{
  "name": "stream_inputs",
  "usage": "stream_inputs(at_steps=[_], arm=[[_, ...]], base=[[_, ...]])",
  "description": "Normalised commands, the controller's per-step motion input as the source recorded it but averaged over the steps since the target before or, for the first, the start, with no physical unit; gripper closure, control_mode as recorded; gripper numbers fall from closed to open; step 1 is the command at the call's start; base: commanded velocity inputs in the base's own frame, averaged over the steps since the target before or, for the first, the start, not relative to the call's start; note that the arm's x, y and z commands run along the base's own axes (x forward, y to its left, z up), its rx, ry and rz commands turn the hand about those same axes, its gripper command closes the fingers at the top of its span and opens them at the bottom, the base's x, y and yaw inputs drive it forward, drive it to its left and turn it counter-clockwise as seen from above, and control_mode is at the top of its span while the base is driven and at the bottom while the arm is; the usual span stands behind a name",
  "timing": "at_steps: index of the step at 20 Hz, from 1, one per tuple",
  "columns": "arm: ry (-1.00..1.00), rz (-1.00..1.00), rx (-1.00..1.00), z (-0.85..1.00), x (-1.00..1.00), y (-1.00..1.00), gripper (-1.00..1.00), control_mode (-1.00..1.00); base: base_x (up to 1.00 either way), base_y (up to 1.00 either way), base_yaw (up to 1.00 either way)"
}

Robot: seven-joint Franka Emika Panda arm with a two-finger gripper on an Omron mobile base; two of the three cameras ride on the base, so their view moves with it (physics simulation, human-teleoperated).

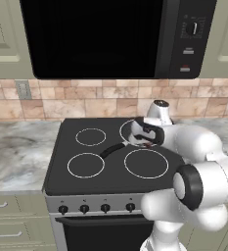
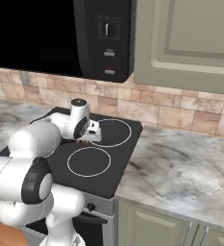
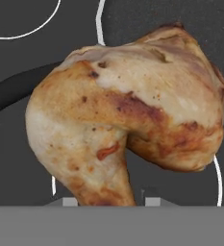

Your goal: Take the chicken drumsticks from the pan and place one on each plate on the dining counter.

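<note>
One plump tan drumstick point(image 3: 128, 125) sits between the fingertips of the hand point(image 1: 146, 141), above one pan point(image 1: 135, 133). Grasp state: cannot tell. Four burner rings point(image 1: 86, 165) visible.

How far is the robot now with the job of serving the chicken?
It looks early. Nothing appears served yet, and no plate is in sight. In hand: the gripper is down over the pan on the stove, with a plump tan drumstick right at its fingers; whether they grip it yet is unclear. Left: carrying it to a plate, then the second piece.
</note>
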Motion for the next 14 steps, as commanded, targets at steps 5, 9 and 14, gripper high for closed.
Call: stream_inputs(at_steps=[5,9,14], arm=[[0.05,0.0,0.0,0.51,-0.71,-0.01,1.0,-1.0],[0.06,0.0,-0.03,0.42,-0.64,-0.02,1.0,-1.0],[-0.08,-0.05,0.01,0.2,-0.45,-0.07,1.0,-1.0]], base=[[0.0,0.0,0.0],[0.0,0.0,0.0],[0.0,0.0,0.0]])
